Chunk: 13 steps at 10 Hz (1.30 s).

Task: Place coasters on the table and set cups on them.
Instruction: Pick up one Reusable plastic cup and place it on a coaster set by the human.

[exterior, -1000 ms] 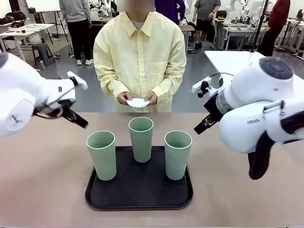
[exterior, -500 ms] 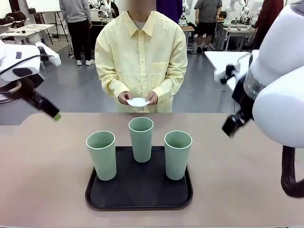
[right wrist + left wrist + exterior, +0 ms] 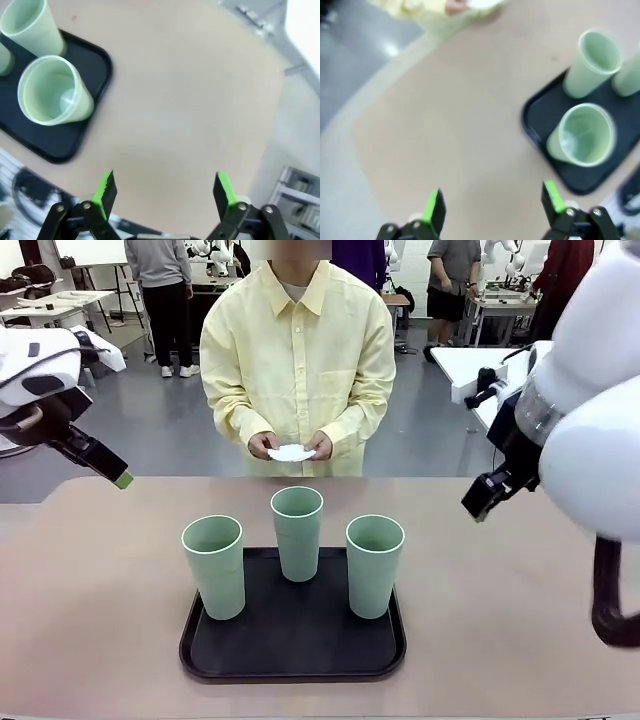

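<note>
Two empty pincers gape: left gripper (image 3: pixel 492 200) above the matte beige table (image 3: pixel 100 620); three smooth, tapered mint cups (image 3: pixel 297 532) on the rounded black tray (image 3: pixel 295 660); thin white coasters (image 3: pixel 290 453) in the person's hands (image 3: pixel 320 446); right gripper (image 3: pixel 165 189) over bare tabletop.

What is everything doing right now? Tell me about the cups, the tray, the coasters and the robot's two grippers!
Cups: all three upright, empty, standing on the tray.
Tray: lying flat on the table.
Coasters: held in the person's hands, not on the table yet.
Left gripper: open, holding nothing, up above the table.
Right gripper: open, holding nothing, up above the table.
</note>
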Available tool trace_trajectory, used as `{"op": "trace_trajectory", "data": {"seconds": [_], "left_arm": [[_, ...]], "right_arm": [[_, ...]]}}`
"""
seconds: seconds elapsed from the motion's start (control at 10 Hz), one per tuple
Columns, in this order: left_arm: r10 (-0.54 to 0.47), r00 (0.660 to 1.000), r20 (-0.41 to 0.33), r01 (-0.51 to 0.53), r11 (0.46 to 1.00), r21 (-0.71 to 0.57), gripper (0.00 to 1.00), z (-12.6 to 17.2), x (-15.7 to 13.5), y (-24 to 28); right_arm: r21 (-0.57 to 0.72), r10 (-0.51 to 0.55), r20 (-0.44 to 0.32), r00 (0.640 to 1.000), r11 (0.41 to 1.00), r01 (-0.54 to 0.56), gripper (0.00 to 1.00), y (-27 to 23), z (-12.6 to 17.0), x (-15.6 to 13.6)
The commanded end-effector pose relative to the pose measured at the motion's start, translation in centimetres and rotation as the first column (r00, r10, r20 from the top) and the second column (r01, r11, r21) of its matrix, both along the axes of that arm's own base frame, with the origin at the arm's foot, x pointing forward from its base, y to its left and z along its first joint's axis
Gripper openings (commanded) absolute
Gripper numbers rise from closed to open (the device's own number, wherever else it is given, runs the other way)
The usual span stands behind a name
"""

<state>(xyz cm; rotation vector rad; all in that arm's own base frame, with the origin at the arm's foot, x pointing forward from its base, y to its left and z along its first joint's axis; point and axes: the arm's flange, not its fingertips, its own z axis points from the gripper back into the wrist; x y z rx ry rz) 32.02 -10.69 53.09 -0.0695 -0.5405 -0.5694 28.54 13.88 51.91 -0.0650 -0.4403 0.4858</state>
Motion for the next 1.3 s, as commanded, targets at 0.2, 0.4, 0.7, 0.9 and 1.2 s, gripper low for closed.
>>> {"op": "trace_trajectory", "data": {"seconds": [0.2, 0.4, 0.7, 0.9, 1.2], "left_arm": [[-0.166, 0.95, -0.263, -0.046, 0.761, -0.647, 1.0, -0.8, 4.7, 10.0], [-0.182, 0.931, -0.316, -0.141, 0.618, -0.774, 1.0, -1.5, 4.8, 13.3], [-0.144, 0.887, -0.438, -0.26, 0.627, -0.734, 1.0, -1.0, 3.6, 17.9], [-0.12, 0.859, -0.498, -0.309, 0.654, -0.69, 1.0, -1.5, 3.9, 19.4], [-0.069, 0.854, -0.517, -0.351, 0.656, -0.668, 1.0, -1.1, 2.4, 21.2]], "right_arm": [[0.774, 0.079, -0.148, 0.986, 0.63, 0.066, 1.0, -13.8, -1.1, 1.0], [0.851, 0.104, -0.182, 0.978, 0.515, 0.104, 1.0, -16.8, -2.7, 0.5], [0.86, 0.109, -0.284, 0.953, 0.467, 0.203, 1.0, -20.3, -6.0, 0.1], [0.846, 0.111, -0.338, 0.934, 0.471, 0.251, 1.0, -22.0, -7.4, -0.6], [0.847, 0.077, -0.349, 0.934, 0.452, 0.279, 1.0, -24.6, -7.8, -2.5]]}}
